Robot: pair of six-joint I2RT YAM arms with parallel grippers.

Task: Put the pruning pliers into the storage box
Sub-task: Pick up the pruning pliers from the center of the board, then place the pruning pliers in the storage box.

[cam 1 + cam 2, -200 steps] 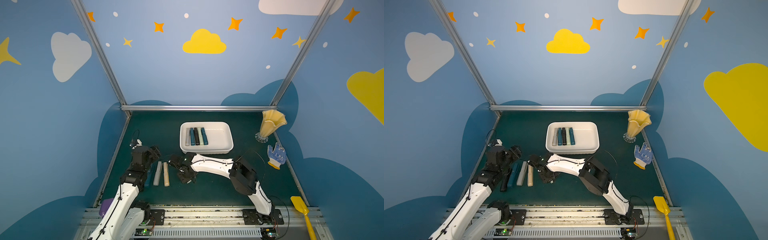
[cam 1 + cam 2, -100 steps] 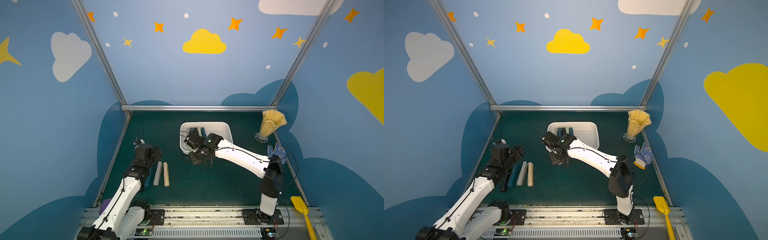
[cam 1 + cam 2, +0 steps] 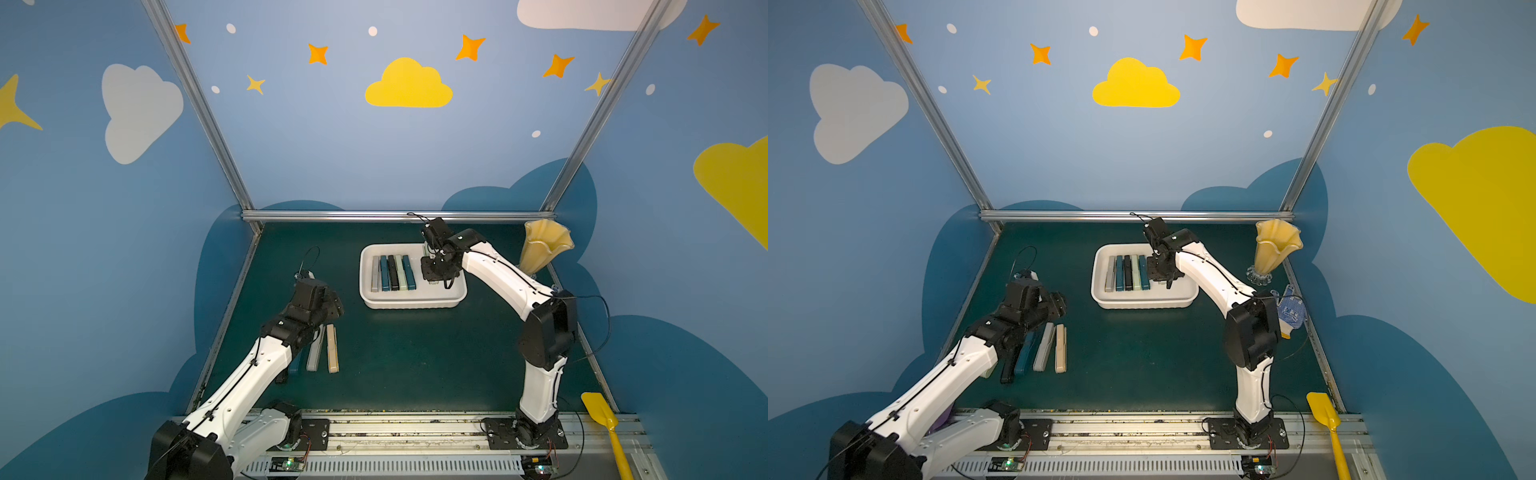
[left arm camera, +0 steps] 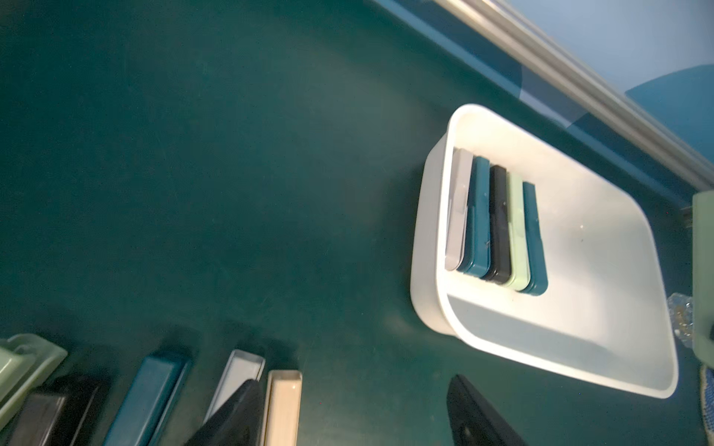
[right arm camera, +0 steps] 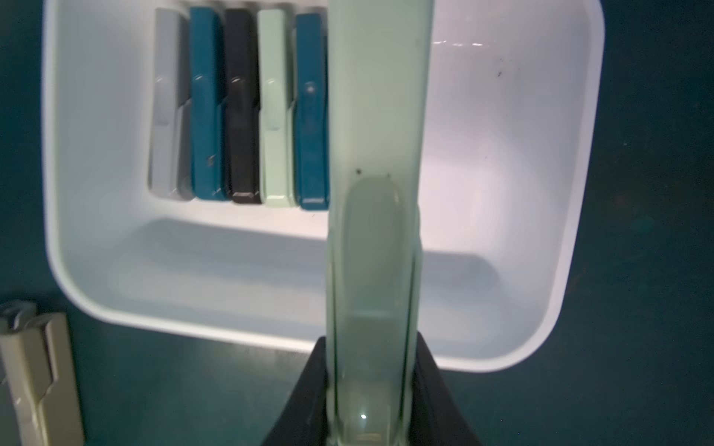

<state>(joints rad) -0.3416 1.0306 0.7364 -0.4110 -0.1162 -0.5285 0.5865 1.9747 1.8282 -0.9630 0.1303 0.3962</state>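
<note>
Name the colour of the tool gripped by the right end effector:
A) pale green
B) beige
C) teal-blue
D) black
A: in the right wrist view, the right end effector is clamped on a pale green pruning plier, which it holds over the storage box.

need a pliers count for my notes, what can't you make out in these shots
- Loose pliers: left arm covers part of the row in both top views; left wrist view's edge cuts them; no sure count.
- Pale green pliers in the right gripper: far end leaves the right wrist view; mostly hidden behind that gripper in top views.
- Yellow shovel: top views' edge cuts it.
</note>
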